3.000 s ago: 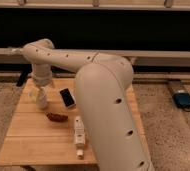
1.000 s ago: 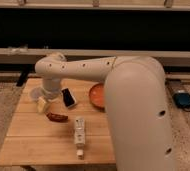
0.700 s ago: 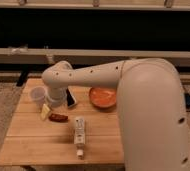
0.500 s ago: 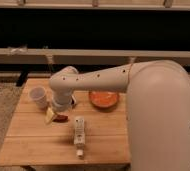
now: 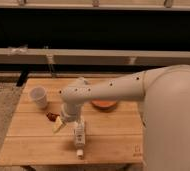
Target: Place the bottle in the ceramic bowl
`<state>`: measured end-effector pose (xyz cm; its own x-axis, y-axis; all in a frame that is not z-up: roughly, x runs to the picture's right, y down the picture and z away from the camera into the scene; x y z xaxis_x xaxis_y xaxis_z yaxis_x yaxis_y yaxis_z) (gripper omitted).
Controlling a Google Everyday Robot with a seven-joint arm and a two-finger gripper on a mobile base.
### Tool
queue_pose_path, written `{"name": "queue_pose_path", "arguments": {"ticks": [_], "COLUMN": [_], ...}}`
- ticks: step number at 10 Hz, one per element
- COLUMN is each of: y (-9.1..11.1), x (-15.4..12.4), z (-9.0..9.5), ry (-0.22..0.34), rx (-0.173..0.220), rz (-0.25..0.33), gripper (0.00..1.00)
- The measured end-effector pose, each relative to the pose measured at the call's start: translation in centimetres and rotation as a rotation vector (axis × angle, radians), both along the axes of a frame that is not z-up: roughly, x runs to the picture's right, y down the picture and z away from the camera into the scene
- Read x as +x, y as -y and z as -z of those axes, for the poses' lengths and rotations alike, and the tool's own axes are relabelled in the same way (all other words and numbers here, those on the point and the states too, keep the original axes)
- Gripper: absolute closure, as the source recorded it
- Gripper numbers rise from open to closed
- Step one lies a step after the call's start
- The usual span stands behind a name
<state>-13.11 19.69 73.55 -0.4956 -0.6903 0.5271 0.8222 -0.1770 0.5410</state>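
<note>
- Table [image 5: 113,135]: light wood, and everything below sits on it. All positions are given relative to the ceramic bowl [image 5: 105,104].
- Ceramic bowl: orange-red and shallow, toward the table's far side. The arm covers its far rim, so only the near part shows.
- Bottle [image 5: 79,139]: slim and white, lying flat on the wood, left of the bowl and nearer the camera. It is clearly apart from the bowl, not in it. The long axis runs roughly away from the bowl's side of the table, with the narrow cap end at the near edge.
- Gripper [image 5: 74,124]: down low, left of the bowl and a bit nearer the camera, right at the bottle's far end. It looks on or just above that end, but contact is unclear. It has no grip on the bottle. Can't tell how wide it's open or whether it has a grip on anything else.
- Arm [image 5: 119,87]: fat white link sweeping in from the right, passing over the bowl's far rim, with the wrist bending down just left of the bowl.
- White cup [image 5: 38,96]: upright, far left of the bowl, about level with it and well apart.
- Small dark-brown item [image 5: 51,116]: left of the bowl, between the cup and the gripper, slightly nearer the camera.
- Pale yellowish part [image 5: 58,125]: a finger of the gripper itself, on the side away from the bowl.
</note>
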Motion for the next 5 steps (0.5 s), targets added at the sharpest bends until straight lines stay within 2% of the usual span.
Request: {"name": "queue_pose_path", "arguments": {"ticks": [2,5], "y": [-1.3,-1.8], "x": [1.8,2.8], "z": [0.1,-0.9], "ry": [-0.040,-0.073], "rx": [-0.023,-0.044], "rz": [-0.028,-0.042], "gripper": [0.20,0.20]}}
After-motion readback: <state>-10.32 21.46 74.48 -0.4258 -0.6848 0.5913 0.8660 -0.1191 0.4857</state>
